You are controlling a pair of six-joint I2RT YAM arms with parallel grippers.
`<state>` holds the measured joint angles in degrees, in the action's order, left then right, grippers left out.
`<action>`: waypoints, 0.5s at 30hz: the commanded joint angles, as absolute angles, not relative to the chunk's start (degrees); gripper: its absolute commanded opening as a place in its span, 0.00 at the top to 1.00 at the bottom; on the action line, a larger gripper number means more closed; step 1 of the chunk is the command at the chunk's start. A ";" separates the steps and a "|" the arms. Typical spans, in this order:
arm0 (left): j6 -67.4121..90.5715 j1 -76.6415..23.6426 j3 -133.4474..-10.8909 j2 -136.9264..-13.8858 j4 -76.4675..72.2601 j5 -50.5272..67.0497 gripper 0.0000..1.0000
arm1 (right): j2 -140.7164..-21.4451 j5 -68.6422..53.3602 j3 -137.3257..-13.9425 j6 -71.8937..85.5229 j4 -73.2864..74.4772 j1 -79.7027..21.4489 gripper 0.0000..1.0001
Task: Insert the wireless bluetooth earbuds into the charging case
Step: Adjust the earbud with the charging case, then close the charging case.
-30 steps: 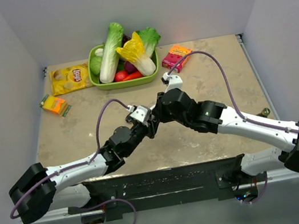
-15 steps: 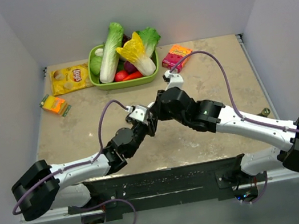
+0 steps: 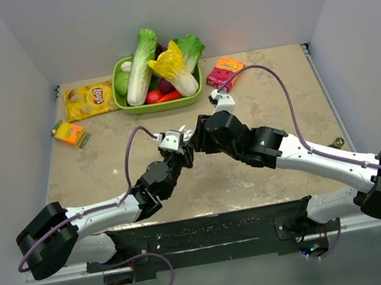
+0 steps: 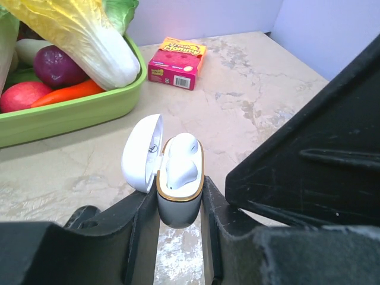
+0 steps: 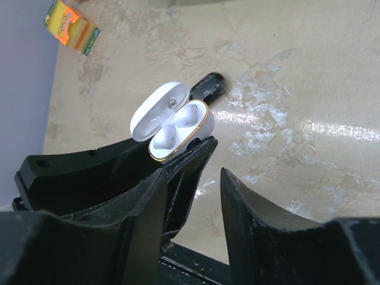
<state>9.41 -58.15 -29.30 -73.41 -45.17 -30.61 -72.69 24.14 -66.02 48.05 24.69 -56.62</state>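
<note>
**Case (image 4: pixel 180 199) pinched, lid open, in the left pincer (image 4: pixel 180 209); right pincer (image 5: pixel 193 178) spread and empty just beside it.**

Top view: both pincers meet over mid-bench (image 3: pixel 278 97), and the case is too small to read there. Left wrist: the case stands upright with its lid swung left and a white bud (image 4: pixel 181 157) rising above the gold rim, perhaps not fully home. Right wrist: this too looks down into both hollows, though I cannot tell if they are filled. The step likely wants a level left grip and a light, straight press, clear of the lid.
</note>
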 commanded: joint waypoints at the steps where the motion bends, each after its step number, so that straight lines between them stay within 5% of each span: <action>1: 9.40 -57.75 -29.71 -72.77 -50.98 -34.28 1.00 | -71.89 23.91 -68.82 48.43 27.51 -57.04 0.53; 8: 9.32 -57.75 -27.96 -70.59 -51.76 -28.41 1.00 | -67.77 28.47 -71.10 45.53 30.49 -57.04 0.47; 15: 14.05 -52.22 -23.30 -64.52 -56.94 3.08 1.00 | -60.39 32.16 -72.86 31.40 32.25 -57.04 0.43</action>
